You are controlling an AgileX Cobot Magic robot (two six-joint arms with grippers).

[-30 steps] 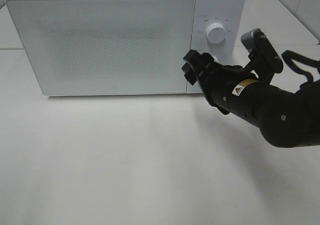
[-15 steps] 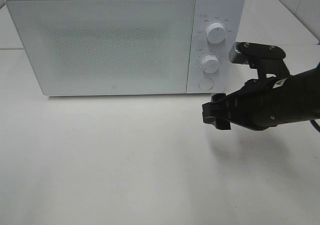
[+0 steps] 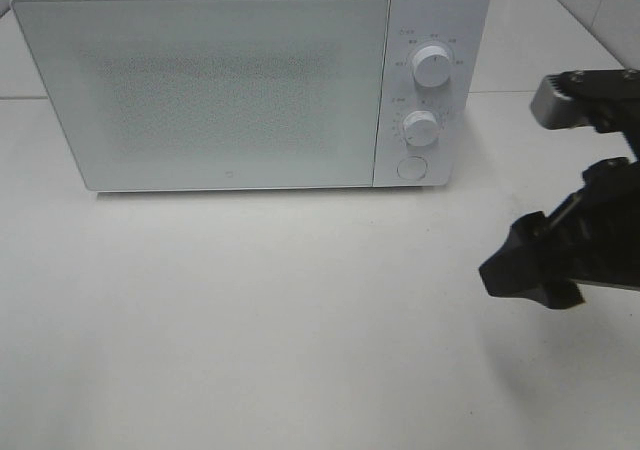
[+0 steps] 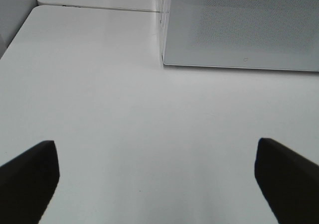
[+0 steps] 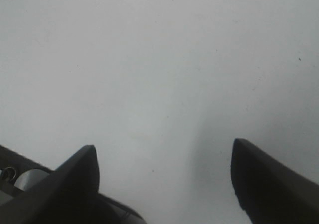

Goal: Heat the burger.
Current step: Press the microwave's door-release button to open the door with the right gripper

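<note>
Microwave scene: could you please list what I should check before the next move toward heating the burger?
1. The microwave door is shut: ok.
2. The burger is in view: not ok, none on the table.
3. The burger is inside the microwave: cannot tell.
4. The right gripper is open and empty: ok.
5. The left gripper is open and empty: ok.
6. The right gripper is clear of the lower knob: ok.

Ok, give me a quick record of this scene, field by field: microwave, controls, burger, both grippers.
microwave: white, door shut, on the table
controls: upper knob, lower knob, round button beneath
burger: not in view
left gripper: open, empty, above the table
right gripper: open, empty, right of the microwave, touching nothing
</note>
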